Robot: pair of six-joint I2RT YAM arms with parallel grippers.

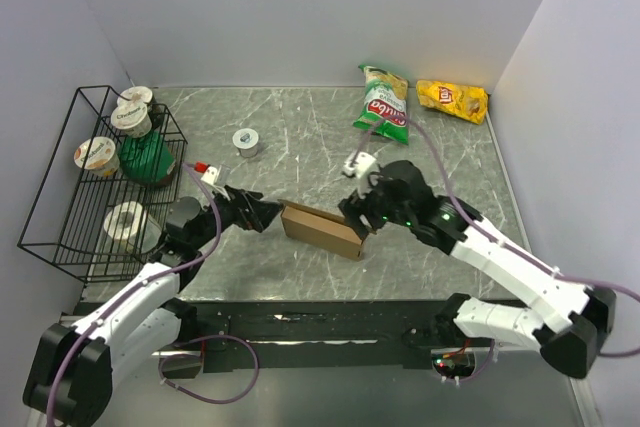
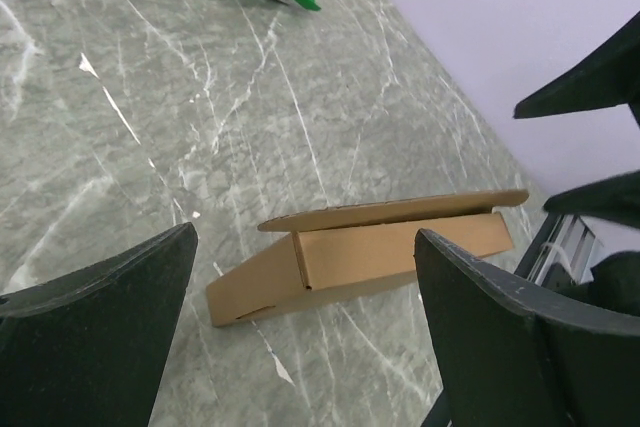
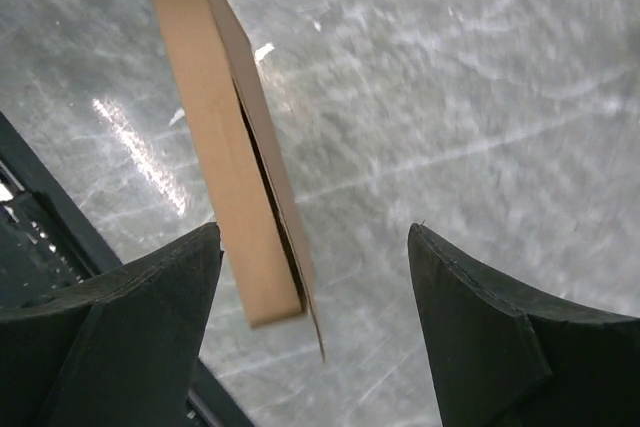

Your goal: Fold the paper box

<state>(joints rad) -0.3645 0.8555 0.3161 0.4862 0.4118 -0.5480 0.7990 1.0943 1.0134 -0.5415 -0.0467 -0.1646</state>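
Box (image 1: 322, 230) is seen on the table (image 1: 300, 147) between left gripper (image 2: 305, 237) and right gripper (image 3: 313, 237), both held apart. It is judged light, thin, easily creased; best pinched at the raised lid (image 2: 400, 209) edge.

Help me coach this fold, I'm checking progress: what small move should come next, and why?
Probably press the lid down with the right gripper. The paper box lies between both open grippers, and its lid stands slightly ajar, a dark gap showing along one edge. The left gripper could brace the other end.
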